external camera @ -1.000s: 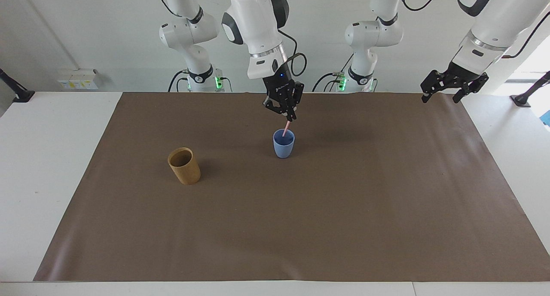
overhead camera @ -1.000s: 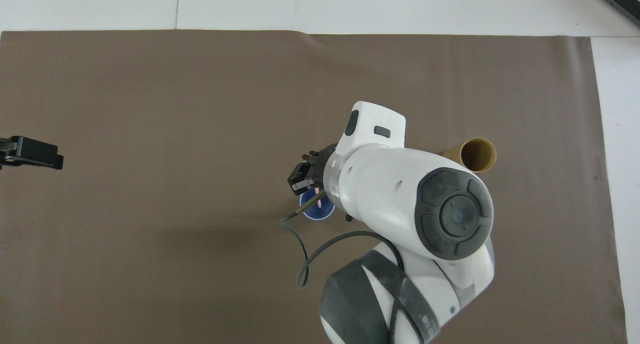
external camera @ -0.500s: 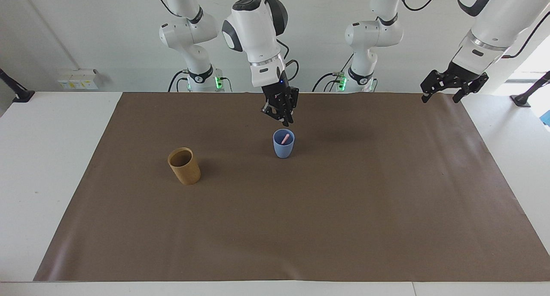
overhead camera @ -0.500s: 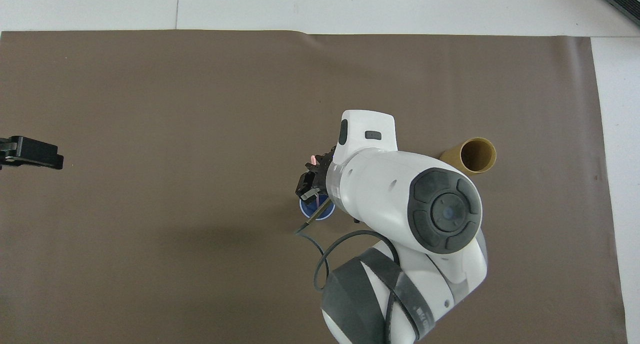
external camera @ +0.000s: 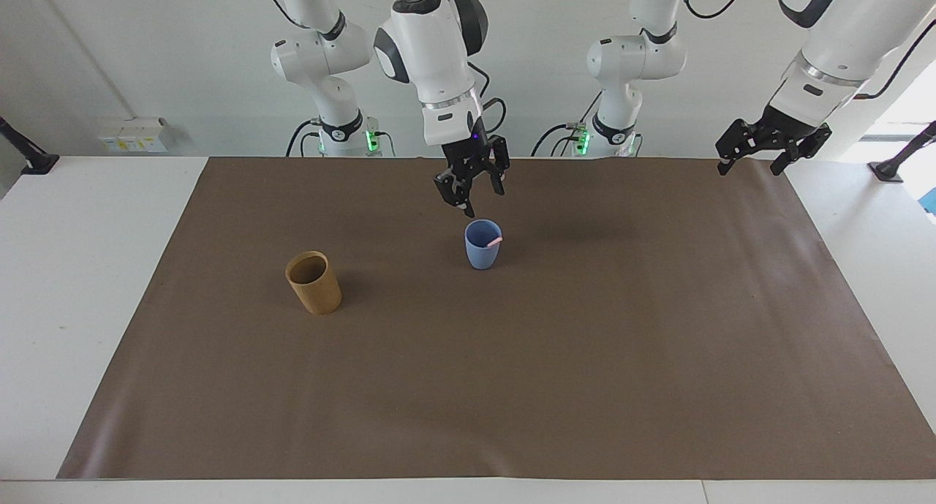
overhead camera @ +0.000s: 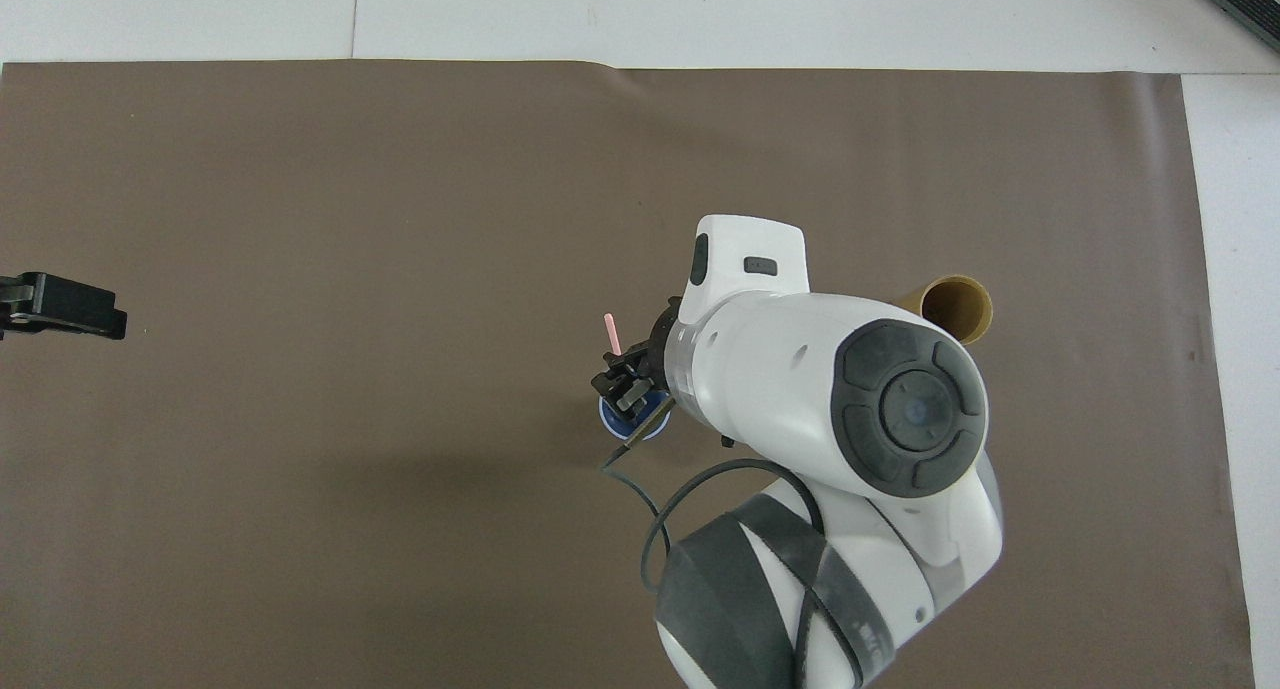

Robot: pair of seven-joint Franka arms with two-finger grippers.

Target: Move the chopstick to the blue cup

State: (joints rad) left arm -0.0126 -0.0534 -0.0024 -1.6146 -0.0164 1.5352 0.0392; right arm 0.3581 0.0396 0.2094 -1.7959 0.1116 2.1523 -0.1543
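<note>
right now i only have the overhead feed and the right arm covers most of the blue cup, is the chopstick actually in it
Observer: Yes. In the facing view the chopstick sits inside the blue cup, its upper end resting on the rim toward the left arm's end.
Operator: is the right tool clear of it
Observer: The right tool hangs above the cup with its fingers open, holding nothing and touching neither cup nor chopstick.
Operator: and the left tool, i just see its tip
Observer: The left tool waits open and raised in the air over the edge of the brown mat at the left arm's end.
</note>
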